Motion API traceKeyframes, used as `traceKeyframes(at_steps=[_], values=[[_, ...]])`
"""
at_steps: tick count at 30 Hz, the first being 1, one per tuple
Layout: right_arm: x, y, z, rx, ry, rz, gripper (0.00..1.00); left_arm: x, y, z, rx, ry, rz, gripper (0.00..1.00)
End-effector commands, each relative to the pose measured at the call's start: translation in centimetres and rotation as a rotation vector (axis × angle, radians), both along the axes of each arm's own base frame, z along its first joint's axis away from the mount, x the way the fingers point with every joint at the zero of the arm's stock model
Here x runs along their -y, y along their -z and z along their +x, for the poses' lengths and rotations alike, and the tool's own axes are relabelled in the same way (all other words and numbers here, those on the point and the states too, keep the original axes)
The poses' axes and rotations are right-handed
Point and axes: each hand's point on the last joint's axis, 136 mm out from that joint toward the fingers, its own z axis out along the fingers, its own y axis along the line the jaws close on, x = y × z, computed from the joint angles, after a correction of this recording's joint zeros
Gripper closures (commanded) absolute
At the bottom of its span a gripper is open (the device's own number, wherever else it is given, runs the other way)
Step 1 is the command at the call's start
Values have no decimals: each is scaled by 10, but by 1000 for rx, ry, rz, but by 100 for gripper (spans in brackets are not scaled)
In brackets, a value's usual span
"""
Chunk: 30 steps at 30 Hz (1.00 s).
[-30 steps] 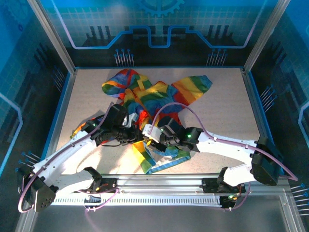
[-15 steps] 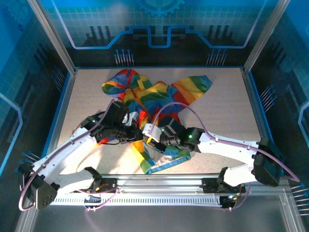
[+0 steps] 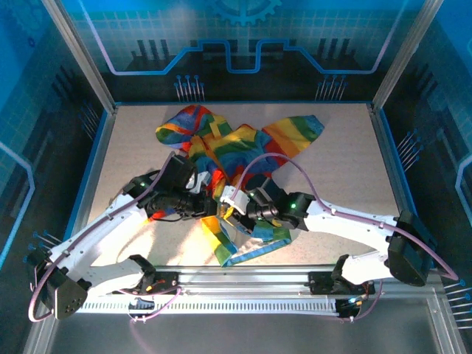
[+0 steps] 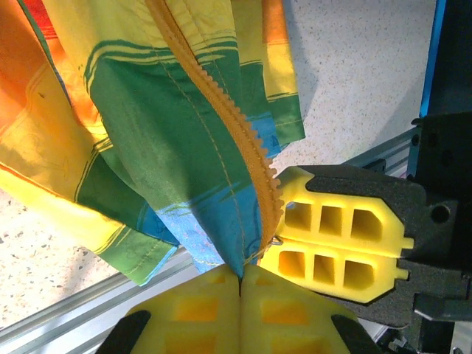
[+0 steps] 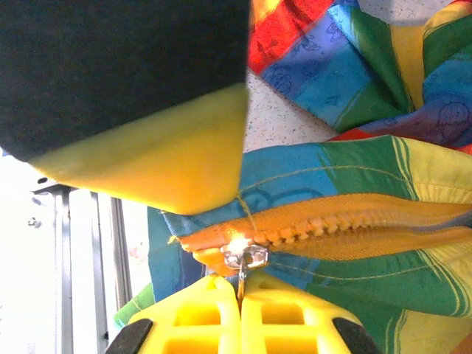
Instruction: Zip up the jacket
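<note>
The rainbow-striped jacket [image 3: 221,147] lies crumpled at the table's middle, its lower front lifted between my arms. In the left wrist view my left gripper [image 4: 240,274] is shut on the blue hem corner just beside the orange zipper [image 4: 247,140]. The right gripper's yellow fingers [image 4: 339,236] press in from the right there. In the right wrist view my right gripper [image 5: 240,289] is shut on the metal pull tab of the slider [image 5: 245,257], which sits at the zipper's bottom end [image 5: 332,225]. From above, the left gripper [image 3: 209,204] and right gripper [image 3: 229,209] meet over the hem.
The speckled beige tabletop [image 3: 332,169] has blue side walls [image 3: 387,155] and an aluminium rail [image 3: 243,284] along the near edge. A purple cable [image 3: 287,166] loops over the jacket's right side. The left gripper's yellow finger [image 5: 162,166] looms close above the slider.
The right gripper has risen slightly. The left arm has shifted only a little. The right gripper has just closed; the left stays shut on the jacket.
</note>
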Motion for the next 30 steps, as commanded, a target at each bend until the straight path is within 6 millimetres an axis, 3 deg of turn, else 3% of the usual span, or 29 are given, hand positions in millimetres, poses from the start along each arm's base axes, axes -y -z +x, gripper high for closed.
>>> traceKeyframes(at_steps=[1, 10, 14, 18, 23, 27, 30], values=[[5, -6, 6, -72, 44, 48, 100, -2, -4, -12, -16, 36, 11, 100], [13, 7, 16, -180, 116, 21, 100, 0, -7, -16, -9, 54, 1, 100], [8, 0, 7, -201, 56, 71, 100, 4, -10, -10, 51, 44, -37, 100], [0, -9, -4, -228, -7, 118, 100, 17, -15, -4, 78, 28, -147, 84], [-2, -12, -5, -226, -8, 128, 100, 18, -14, -1, 82, 2, -167, 66], [-2, -11, -5, -233, -1, 128, 100, 16, -16, 0, 104, -31, -185, 63], [-3, -12, -4, -228, 1, 133, 100, 15, -15, 1, 107, -55, -197, 69]])
